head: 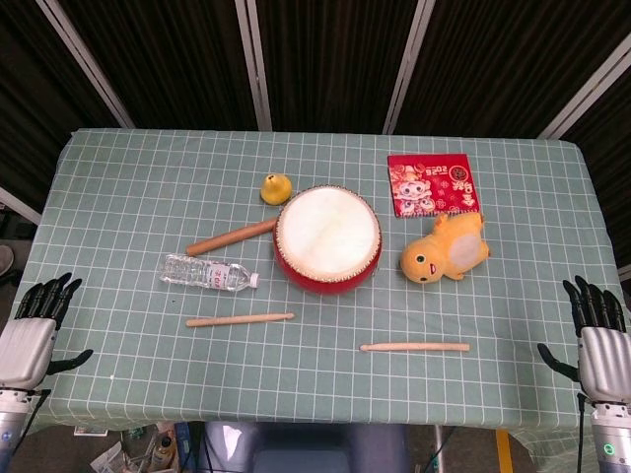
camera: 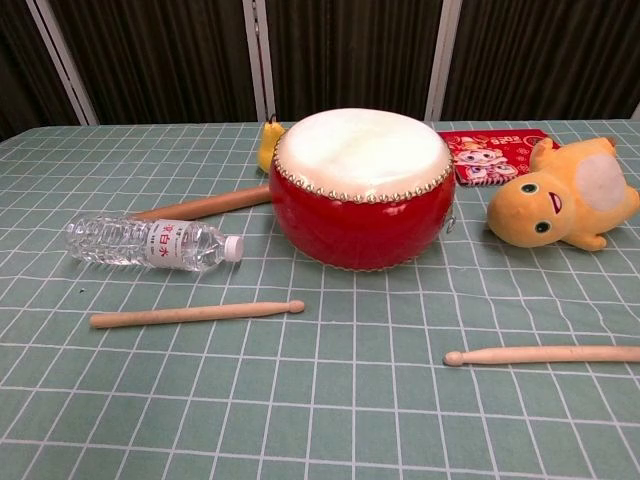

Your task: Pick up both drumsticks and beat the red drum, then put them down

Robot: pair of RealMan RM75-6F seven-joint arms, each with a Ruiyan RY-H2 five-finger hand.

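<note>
Nothing is done: both pale wooden drumsticks (head: 240, 319) (head: 414, 347) lie near the table's front edge, before the red drum (head: 327, 239); left hand (head: 30, 330) and right hand (head: 600, 345) hang empty, fingers apart.

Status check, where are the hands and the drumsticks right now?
Left hand and right hand open, off the table edges. Both pale wooden drumsticks flat, untouched, short of the round red drum. Clear plastic water bottle near left stick.

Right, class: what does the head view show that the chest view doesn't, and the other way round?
Only the head view shows the left hand and right hand, both open, off the table's near corners. Only the chest view shows the red drum's studded side wall and the water bottle's label face-on. Both show the left drumstick, right drumstick, yellow plush toy and red packet.
</note>
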